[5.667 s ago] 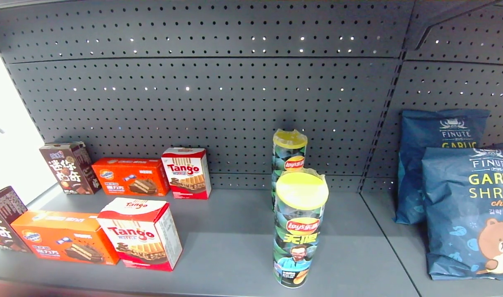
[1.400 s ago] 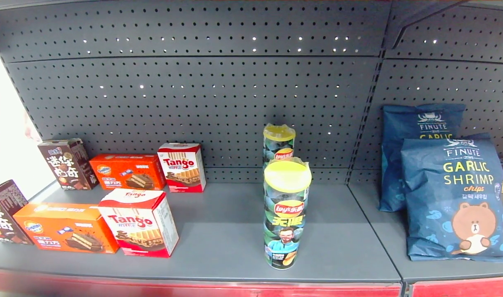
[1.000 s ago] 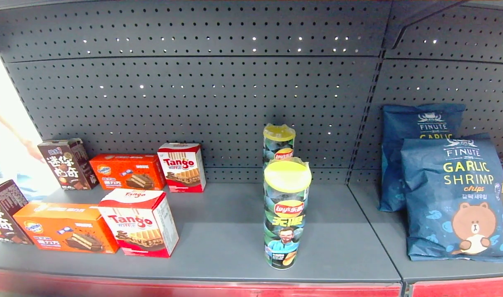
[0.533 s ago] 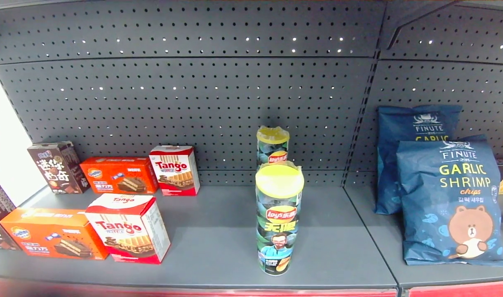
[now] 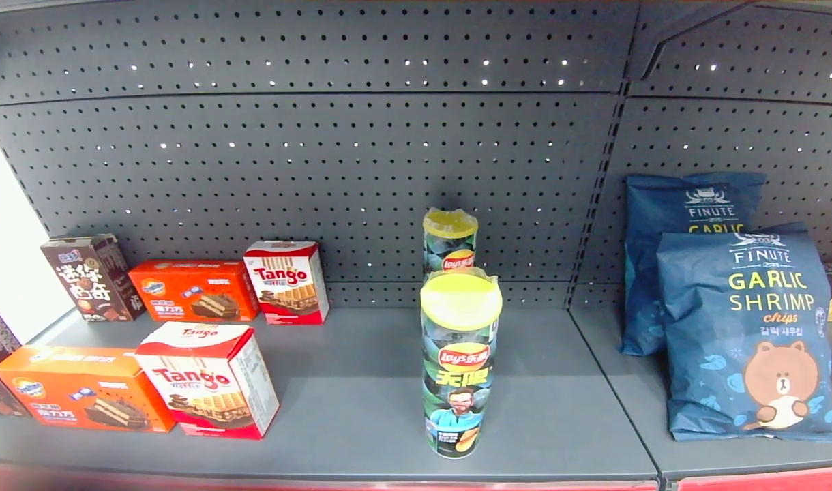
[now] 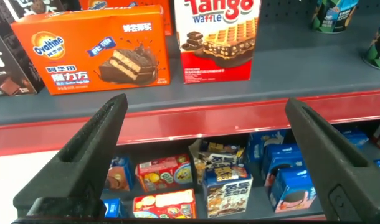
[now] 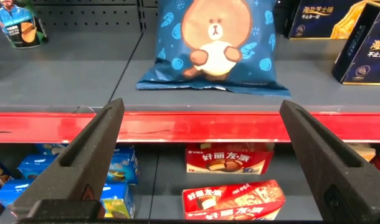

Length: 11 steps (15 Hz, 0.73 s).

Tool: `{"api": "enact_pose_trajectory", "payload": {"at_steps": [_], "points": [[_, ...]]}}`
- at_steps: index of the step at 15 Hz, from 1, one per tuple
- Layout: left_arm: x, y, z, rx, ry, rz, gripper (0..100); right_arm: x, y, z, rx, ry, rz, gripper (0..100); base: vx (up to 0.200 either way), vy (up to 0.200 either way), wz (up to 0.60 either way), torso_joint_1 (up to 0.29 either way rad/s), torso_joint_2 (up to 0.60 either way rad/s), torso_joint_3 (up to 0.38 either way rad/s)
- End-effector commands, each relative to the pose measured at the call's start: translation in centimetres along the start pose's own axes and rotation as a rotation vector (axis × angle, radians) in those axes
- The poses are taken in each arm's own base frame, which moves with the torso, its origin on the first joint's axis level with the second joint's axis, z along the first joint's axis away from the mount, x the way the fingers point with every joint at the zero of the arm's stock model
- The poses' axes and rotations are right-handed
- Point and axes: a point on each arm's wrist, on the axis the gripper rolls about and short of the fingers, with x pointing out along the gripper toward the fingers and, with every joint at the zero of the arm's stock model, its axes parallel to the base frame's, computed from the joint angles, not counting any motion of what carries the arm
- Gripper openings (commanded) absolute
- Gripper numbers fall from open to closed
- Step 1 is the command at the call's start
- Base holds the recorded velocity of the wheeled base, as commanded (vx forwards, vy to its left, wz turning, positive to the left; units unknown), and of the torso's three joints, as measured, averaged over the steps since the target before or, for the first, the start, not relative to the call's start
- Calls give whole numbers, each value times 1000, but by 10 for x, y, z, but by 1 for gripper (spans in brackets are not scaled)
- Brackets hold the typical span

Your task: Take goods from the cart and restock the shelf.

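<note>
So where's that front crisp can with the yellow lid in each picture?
Head view: front can stands mid-shelf, ahead of the back can.
Left wrist view: front can clipped at the frame edge, beyond the wafer box.
Right wrist view: front can, lower part, a gap away from the bear bag.
Shared landmark: the red shelf-edge strip below it.

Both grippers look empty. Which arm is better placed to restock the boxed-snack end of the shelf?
Likely left: the left gripper, open, faces the wafer box; the right gripper faces the blue chip bag.
</note>
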Motion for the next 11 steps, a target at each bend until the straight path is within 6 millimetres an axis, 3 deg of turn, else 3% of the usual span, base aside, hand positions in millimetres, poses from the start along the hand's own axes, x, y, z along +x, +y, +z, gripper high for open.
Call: {"api": "enact_pose_trajectory", "payload": {"at_steps": [1, 11], "points": [[0, 0, 0, 1, 0, -1, 100, 0, 0, 0, 0, 0, 0, 100, 0, 0, 0, 0, 0, 0], [0, 0, 0, 2, 1, -3, 100, 0, 0, 0, 3, 0, 0, 100, 0, 0, 0, 0, 0, 0]]}}
